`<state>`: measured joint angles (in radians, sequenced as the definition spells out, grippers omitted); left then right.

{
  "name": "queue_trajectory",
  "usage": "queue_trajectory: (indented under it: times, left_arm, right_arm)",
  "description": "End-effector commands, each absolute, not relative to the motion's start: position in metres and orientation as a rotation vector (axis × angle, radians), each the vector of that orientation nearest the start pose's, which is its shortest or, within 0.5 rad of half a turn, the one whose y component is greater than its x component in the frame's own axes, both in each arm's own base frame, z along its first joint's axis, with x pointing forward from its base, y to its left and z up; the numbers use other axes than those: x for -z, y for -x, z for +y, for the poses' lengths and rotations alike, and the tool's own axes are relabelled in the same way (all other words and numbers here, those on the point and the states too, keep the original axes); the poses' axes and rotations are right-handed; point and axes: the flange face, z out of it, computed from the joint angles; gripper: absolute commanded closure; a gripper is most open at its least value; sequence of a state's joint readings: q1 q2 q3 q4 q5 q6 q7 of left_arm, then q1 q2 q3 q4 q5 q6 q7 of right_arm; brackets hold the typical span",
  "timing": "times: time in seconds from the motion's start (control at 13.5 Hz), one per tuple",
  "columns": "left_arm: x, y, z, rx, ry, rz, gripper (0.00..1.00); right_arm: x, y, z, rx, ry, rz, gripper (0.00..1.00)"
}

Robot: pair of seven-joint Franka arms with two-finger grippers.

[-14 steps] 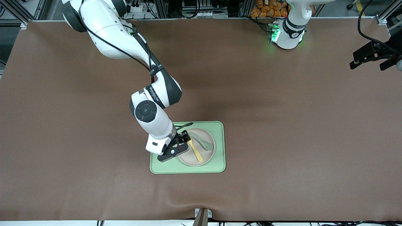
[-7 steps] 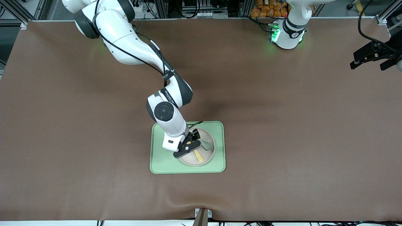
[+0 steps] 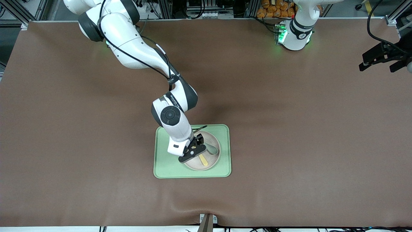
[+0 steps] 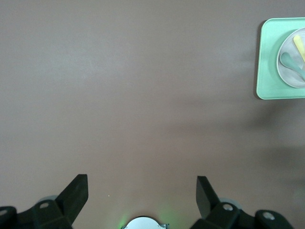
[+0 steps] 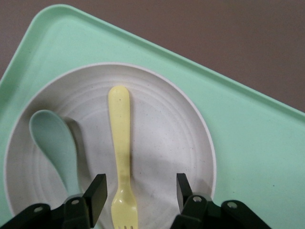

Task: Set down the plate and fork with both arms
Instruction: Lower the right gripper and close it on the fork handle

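The pale round plate (image 3: 213, 160) lies in the light green tray (image 3: 164, 162), with the yellow fork (image 3: 203, 160) and a teal spoon (image 3: 212, 149) on it. My right gripper (image 3: 194, 154) hangs low over the plate. In the right wrist view it (image 5: 140, 195) is open, and its fingers (image 5: 97, 193) straddle the tine end of the fork (image 5: 121, 143) without touching it. The spoon (image 5: 55, 143) lies beside the fork on the plate (image 5: 167, 133). My left gripper (image 3: 376, 66) waits open at the left arm's end of the table, seen also in its own wrist view (image 4: 141, 195) with nothing between the fingers.
The tray (image 5: 248, 143) sits on a brown table mat (image 3: 289, 129), nearer the front camera than the table's middle. From the left wrist view the tray (image 4: 269, 62) with the plate (image 4: 286, 74) is far off. A small bracket (image 3: 207, 220) stands at the table's front edge.
My right gripper moved from the tray's edge toward the left arm's end, over the plate and fork, and its jaws narrowed. The left arm did not move.
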<state>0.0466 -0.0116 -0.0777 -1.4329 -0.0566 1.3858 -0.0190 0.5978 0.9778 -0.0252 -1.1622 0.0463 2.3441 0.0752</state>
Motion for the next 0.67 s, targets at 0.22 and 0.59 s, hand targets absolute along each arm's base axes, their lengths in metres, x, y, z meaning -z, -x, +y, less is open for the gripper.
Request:
queue_trajectory:
  times: [0.22, 0.59]
  left_arm:
    - [-0.683, -0.527, -0.021, -0.059, 3.175, 0.057, 0.0]
    - [-0.683, -0.527, -0.021, -0.059, 3.175, 0.057, 0.0]
  right_arm:
    - [-0.196, -0.649, 0.437, 0.308, 2.976, -0.754, 0.35]
    - [-0.192, -0.643, 0.441, 0.292, 2.979, -0.755, 0.35]
